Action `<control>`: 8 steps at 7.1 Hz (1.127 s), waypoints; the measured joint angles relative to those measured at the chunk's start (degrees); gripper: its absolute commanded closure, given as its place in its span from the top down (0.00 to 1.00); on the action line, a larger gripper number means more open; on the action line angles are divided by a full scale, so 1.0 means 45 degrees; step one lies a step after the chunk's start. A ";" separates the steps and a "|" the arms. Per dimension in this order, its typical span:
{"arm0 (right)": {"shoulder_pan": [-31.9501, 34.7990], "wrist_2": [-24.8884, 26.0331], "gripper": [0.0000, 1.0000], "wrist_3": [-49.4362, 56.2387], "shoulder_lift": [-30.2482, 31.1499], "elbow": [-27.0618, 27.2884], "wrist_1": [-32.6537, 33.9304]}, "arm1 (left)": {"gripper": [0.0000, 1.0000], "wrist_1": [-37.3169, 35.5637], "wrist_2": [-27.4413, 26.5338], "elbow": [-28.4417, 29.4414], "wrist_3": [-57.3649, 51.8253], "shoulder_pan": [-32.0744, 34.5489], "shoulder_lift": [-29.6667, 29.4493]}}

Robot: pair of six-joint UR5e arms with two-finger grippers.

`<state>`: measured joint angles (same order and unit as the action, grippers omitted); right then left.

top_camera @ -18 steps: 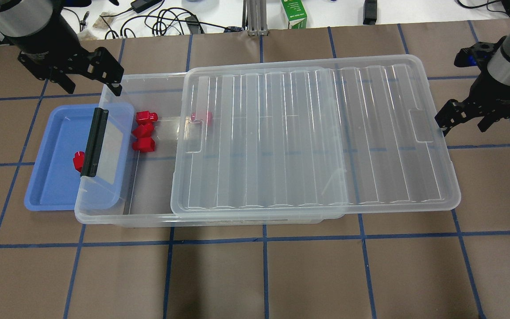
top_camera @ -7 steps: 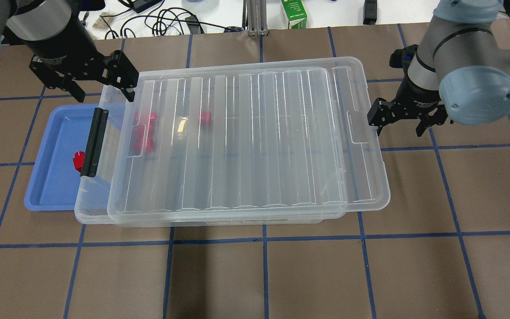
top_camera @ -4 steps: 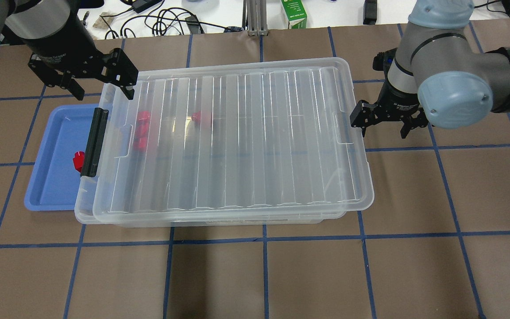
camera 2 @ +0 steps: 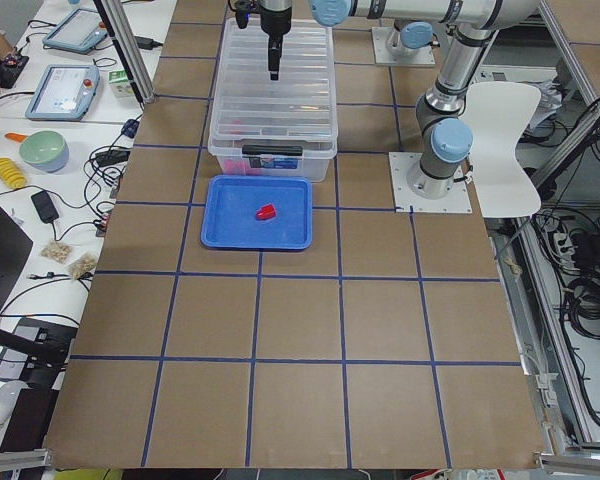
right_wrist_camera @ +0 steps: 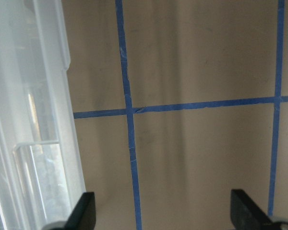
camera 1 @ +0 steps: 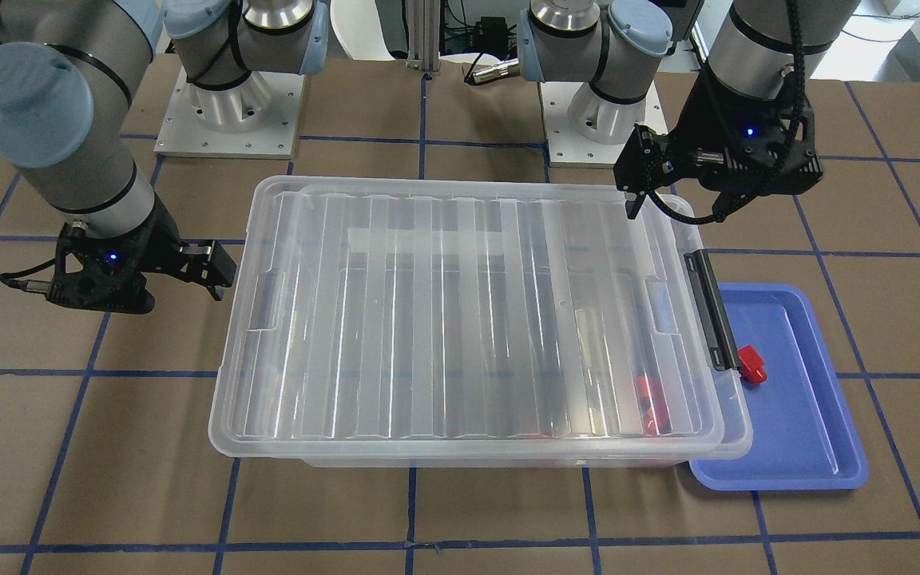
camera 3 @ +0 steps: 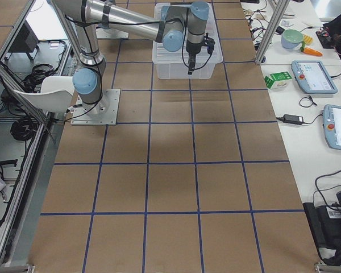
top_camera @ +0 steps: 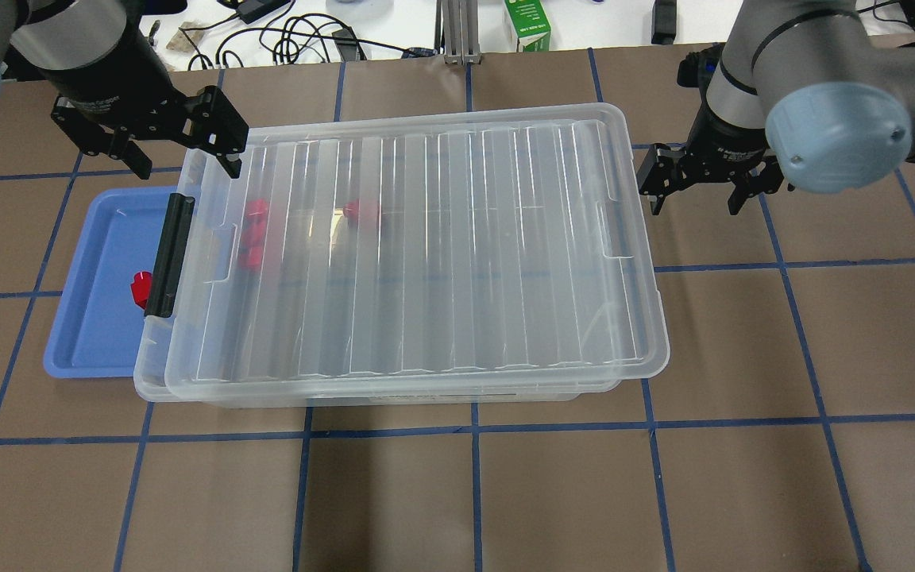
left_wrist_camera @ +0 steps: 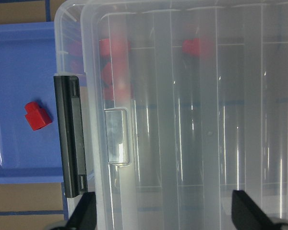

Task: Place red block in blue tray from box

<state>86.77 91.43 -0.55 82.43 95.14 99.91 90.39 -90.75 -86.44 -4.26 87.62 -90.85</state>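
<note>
A red block (top_camera: pixel 140 287) lies in the blue tray (top_camera: pixel 100 334), close to the box's black latch (top_camera: pixel 169 254); it also shows in the left wrist view (left_wrist_camera: pixel 37 116). The box (top_camera: pixel 187 393) wears its ribbed lid (top_camera: pixel 426 254) over nearly its whole top. Several more red blocks (top_camera: pixel 255 234) show blurred through the lid. My left gripper (top_camera: pixel 187 169) is open and empty above the box's far left corner. My right gripper (top_camera: pixel 694 208) is open and empty, just off the lid's right end, apart from it.
The tray's right part sits under the box's latch end. A green carton (top_camera: pixel 526 24) and cables lie on the white bench beyond the table's far edge. Brown paper with blue tape lines (top_camera: pixel 473 429) covers the table around the box.
The lid has slid left over the box, covering the red blocks inside, while the right gripper followed its right end. The right gripper has since drawn slightly back from the lid. The left gripper barely moved.
</note>
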 measured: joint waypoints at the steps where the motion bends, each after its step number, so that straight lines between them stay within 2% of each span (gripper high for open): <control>1: 0.0002 -0.0111 1.00 0.0004 0.0405 -0.0566 -0.1101 | 1.00 -0.0006 -0.0001 0.0005 0.0004 0.0001 0.0005; 4: 0.0024 -0.0522 1.00 -0.0051 0.1881 -0.1112 -0.3261 | 1.00 -0.0009 -0.0007 0.0023 0.0009 0.0002 0.0012; 8: 0.0258 -0.0470 1.00 -0.0200 0.2261 -0.0777 -0.3709 | 1.00 -0.0119 0.0008 0.0092 0.0009 -0.0027 -0.0005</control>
<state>87.93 89.31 -1.45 92.61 91.65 83.22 89.86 -90.71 -86.03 -4.22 87.50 -90.87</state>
